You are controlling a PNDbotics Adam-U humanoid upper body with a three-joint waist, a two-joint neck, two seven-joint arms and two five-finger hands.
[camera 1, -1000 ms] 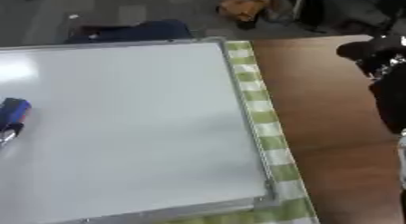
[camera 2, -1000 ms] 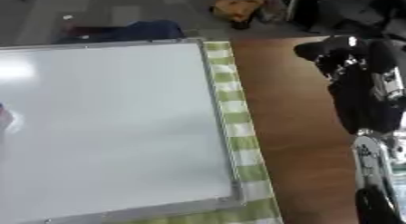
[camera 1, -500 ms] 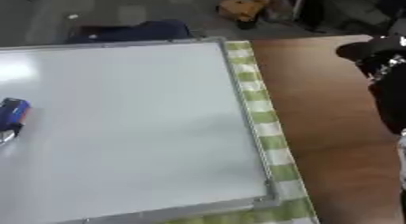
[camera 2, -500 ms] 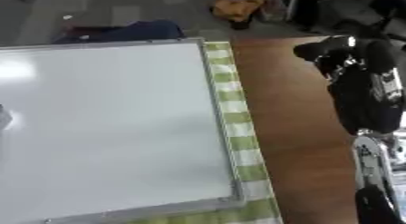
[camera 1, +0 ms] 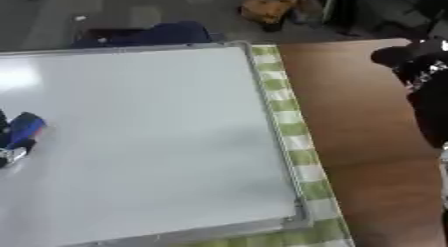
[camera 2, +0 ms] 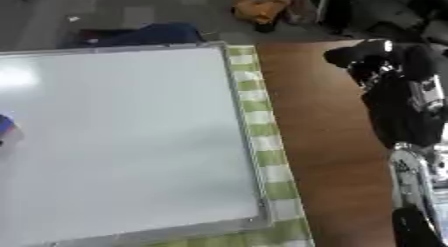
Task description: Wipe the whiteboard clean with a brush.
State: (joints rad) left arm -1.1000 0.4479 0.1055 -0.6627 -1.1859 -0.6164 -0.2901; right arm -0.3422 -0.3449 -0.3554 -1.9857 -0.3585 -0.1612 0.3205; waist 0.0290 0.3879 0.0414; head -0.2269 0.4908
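Note:
The whiteboard (camera 1: 149, 141) lies flat on a green-and-white checked cloth (camera 1: 293, 141), and its surface looks blank white. At the board's left edge a blue brush (camera 1: 24, 128) rests on the surface. Only a sliver of my left hand (camera 1: 8, 155) shows around it, dark and silver, at the view's border, with fingers closed on the brush. My right hand (camera 2: 366, 54) hangs over the brown table to the right of the board, well apart from it, fingers relaxed and holding nothing.
The wooden table (camera 2: 324, 141) runs along the right of the cloth, with my black right forearm (camera 2: 404, 116) above it. Beyond the board's far edge lie a dark blue bundle (camera 1: 144, 35) and an orange object (camera 1: 267, 8) on the floor.
The blue brush has slid a little to the right and down onto the board with my left hand. My right hand has stayed put.

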